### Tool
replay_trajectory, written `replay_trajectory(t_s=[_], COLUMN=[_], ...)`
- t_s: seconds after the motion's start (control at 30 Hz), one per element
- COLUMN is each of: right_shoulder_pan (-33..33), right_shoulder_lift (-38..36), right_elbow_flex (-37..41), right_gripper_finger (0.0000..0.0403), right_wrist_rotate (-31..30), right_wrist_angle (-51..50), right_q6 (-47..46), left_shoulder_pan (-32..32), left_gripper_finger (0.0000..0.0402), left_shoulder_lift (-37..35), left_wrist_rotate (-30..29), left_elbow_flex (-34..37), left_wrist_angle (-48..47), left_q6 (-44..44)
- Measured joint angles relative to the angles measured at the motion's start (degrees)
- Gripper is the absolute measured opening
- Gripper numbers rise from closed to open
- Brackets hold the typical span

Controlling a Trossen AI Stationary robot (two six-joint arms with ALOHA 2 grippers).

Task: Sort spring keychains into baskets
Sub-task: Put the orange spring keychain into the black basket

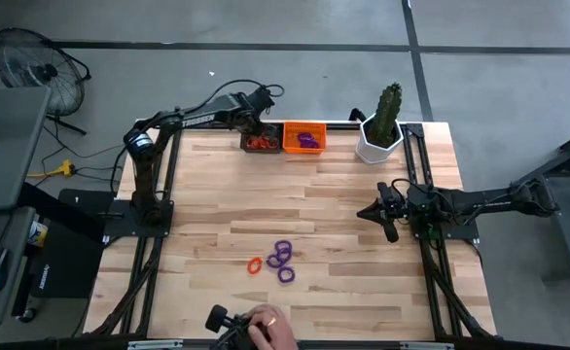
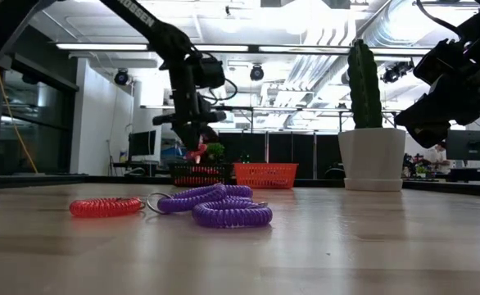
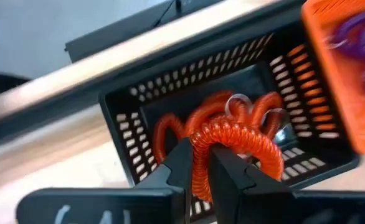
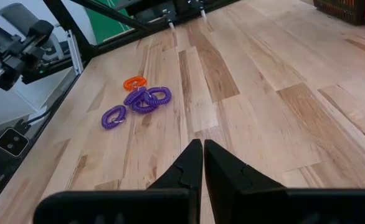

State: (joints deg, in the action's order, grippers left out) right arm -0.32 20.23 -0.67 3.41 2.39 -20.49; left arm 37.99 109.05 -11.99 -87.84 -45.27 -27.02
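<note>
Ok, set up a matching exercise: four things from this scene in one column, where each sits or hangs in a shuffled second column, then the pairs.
Things:
1. left gripper
2. black mesh-sided basket
3. white hexagonal cactus pot
4. loose orange coiled plastic keychain

Places:
A. table's far right corner
B. near-middle table, beside the purple coils
C. over the black basket, shut on an orange coiled keychain
D. far edge, touching the bright orange mesh basket

Pairs: 1-C, 2-D, 3-A, 4-B

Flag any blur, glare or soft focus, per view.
Left wrist view: motion smear across the orange basket and table edge; the left pincer, shut on an orange keychain, is sharp. Low view: ceiling lights blow out; the near tabletop looks soft. High view: even light.
</note>
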Motion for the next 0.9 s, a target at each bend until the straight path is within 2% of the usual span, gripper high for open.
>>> replay_trajectory(t_s=[0.17, 0.33, 0.53, 0.7, 0.9], right_shoulder_pan=[0.0, 0.0, 0.0, 0.0, 0.0], right_shoulder_lift=[0.0, 0.0, 0.0, 0.0, 0.0], right_elbow_flex=[0.0, 0.0, 0.0, 0.0, 0.0], right_gripper_finger=[0.0012, 0.0012, 0.0012, 0.0012, 0.0012], right_wrist_rotate=[0.0, 0.0, 0.0, 0.0, 0.0], right_wrist_angle=[0.0, 0.0, 0.0, 0.0, 0.0], right_q6=[0.0, 0.0, 0.0, 0.0, 0.0], left_shoulder_pan=[0.1, 0.3, 0.2, 0.1, -1.2], left_gripper_finger=[0.0038, 0.0070, 0.0106, 0.0112, 0.0112], left_shoulder_lift=[2.8, 4.4, 5.2, 5.2, 4.1], left_wrist_rotate=[-0.1, 1.1, 1.1, 1.4, 7.2], left_elbow_flex=[-3.5, -7.3, -7.8, -7.8, -7.8], left_wrist_angle=[-1.6, -4.1, -4.7, -6.6, -7.6], left_q6=[1.9, 4.2, 5.5, 7.9, 11.0])
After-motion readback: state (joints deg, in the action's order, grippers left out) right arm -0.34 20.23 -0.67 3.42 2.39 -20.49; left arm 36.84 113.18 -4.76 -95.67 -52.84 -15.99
